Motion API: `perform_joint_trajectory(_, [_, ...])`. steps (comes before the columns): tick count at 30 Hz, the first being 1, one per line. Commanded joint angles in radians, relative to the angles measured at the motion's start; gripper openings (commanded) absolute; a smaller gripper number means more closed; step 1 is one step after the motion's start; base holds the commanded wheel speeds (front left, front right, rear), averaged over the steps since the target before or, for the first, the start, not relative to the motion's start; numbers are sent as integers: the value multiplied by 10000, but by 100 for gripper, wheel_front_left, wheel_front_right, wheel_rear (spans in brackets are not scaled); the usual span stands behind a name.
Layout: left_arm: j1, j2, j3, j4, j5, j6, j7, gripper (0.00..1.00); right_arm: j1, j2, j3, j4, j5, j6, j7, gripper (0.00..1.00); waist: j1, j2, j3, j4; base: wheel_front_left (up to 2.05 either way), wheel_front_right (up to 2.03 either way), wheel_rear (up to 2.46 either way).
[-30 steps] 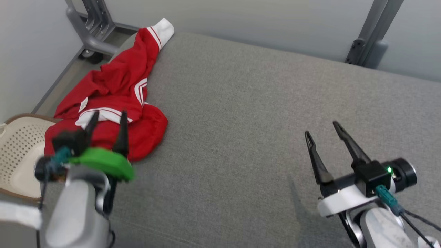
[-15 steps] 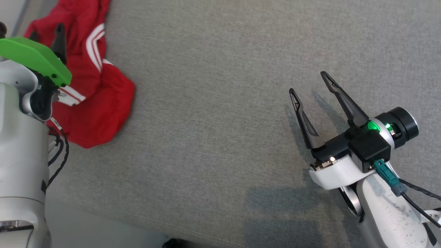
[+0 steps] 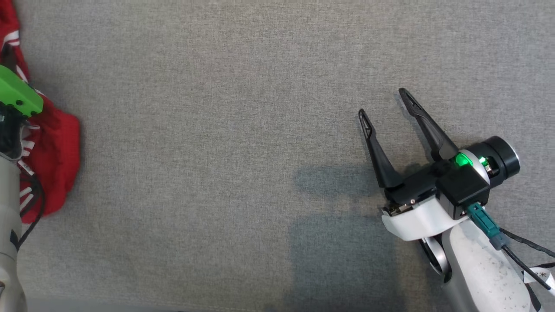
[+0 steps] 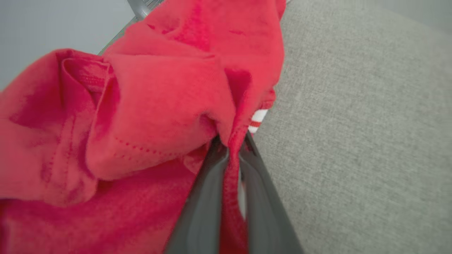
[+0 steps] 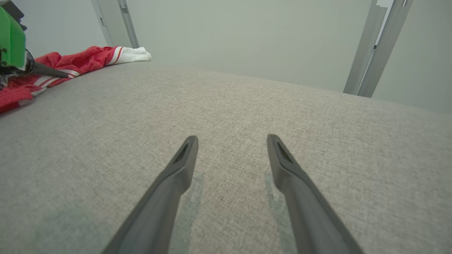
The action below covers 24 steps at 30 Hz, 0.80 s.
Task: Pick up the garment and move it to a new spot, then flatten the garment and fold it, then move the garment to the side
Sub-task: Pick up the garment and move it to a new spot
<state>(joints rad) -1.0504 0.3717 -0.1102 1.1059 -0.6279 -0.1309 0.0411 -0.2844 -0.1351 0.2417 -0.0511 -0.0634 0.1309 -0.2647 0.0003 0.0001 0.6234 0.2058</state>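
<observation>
The red garment (image 4: 159, 106), at the left edge of the grey upholstered surface (image 3: 217, 151), is now clamped in the left hand (image 4: 231, 144), open a second ago; the right hand (image 3: 381, 103) is held apart. Lifting is judged next.

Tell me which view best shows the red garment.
Left wrist view: the red garment is close up, pinched by the left claw. Head view: part of it. Right wrist view: small, far off.

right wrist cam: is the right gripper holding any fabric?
No, the right gripper stands open with nothing between its fingers over the bare grey surface, and the red garment lies well off to one side.
</observation>
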Motion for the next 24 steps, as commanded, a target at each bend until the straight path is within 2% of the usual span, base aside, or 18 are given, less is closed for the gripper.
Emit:
perform_joint_trajectory(1, [82, 160, -76, -152, -147, 5, -206, 0, 265, 17, 35, 187, 95, -3, 3, 100, -3, -1, -398, 24, 0, 0, 0])
perform_joint_trajectory(7, [651, 558, -753, -1930, -1077, 4, -580, 0, 530, 347, 142, 424, 398, -3, -2, 100, -3, -1, -1541, 1, 0, 0, 0])
perform_joint_trajectory(13, [1847, 1089, -1679, -4997, -1922, 4, -434, 0, 1184, 714, 47, 548, 816, -3, -2, 100, -3, -1, -2838, -412, 0, 0, 0])
perform_joint_trajectory(16, [2694, 1089, -1954, -6815, -2068, 64, -254, 0, 1586, 808, 145, 570, 978, -3, -2, 100, -3, -1, -3421, -732, 0, 0, 0])
perform_joint_trajectory(20, [3975, 856, -2224, -9423, -2208, 631, 86, 0, 2078, 836, 101, 528, 1226, -3, -2, 100, -3, -1, -4027, -1215, 0, 0, 0])
perform_joint_trajectory(24, [5443, 473, -2743, -12050, -2343, 1439, 617, 0, 2469, 843, -59, 362, 1562, -3, -2, 100, -3, -1, -4425, -1803, 0, 0, 0])
